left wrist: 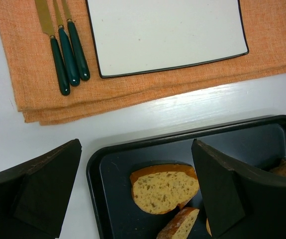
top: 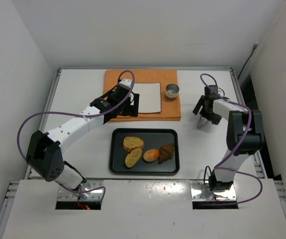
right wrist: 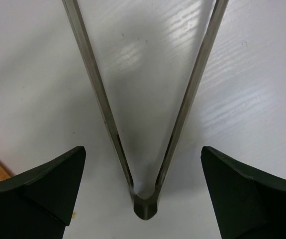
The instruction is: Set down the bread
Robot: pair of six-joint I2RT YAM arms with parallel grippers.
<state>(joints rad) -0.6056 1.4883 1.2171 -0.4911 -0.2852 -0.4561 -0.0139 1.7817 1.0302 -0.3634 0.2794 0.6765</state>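
The right gripper (right wrist: 143, 152) is seen spread wide with nothing clamped. The V-shaped steel tongs (right wrist: 99, 99) lie flat on the white table (right wrist: 262, 74) directly beneath it, hinge end between the two fingers, and no contact with either finger can be made out. The left gripper (left wrist: 136, 154) is likewise held fully open and empty, poised above the far left corner of the black rectangular metal tray (left wrist: 95, 189). In that tray the tan-crusted slice of bread (left wrist: 163, 191) lies just under the gap between the fingers, with a second slice (top: 133, 157), a round roll (top: 151, 155) and a brown croissant (top: 166, 152) beside it. Beyond the tray, the white rectangular plate with a dark rim (left wrist: 167, 35) rests bare on the orange woven placemat (left wrist: 33, 79). Three green-handled pieces of cutlery (left wrist: 68, 57) are laid just beside its left edge, and a small round metal cup (top: 172, 90) stands to its right.

The step in hand is judged to be the approach before any pick-up, since no bread is lifted. A descent is called for next, onto the tongs or onto the slice, followed by closure. The plate is taken as the probable destination.
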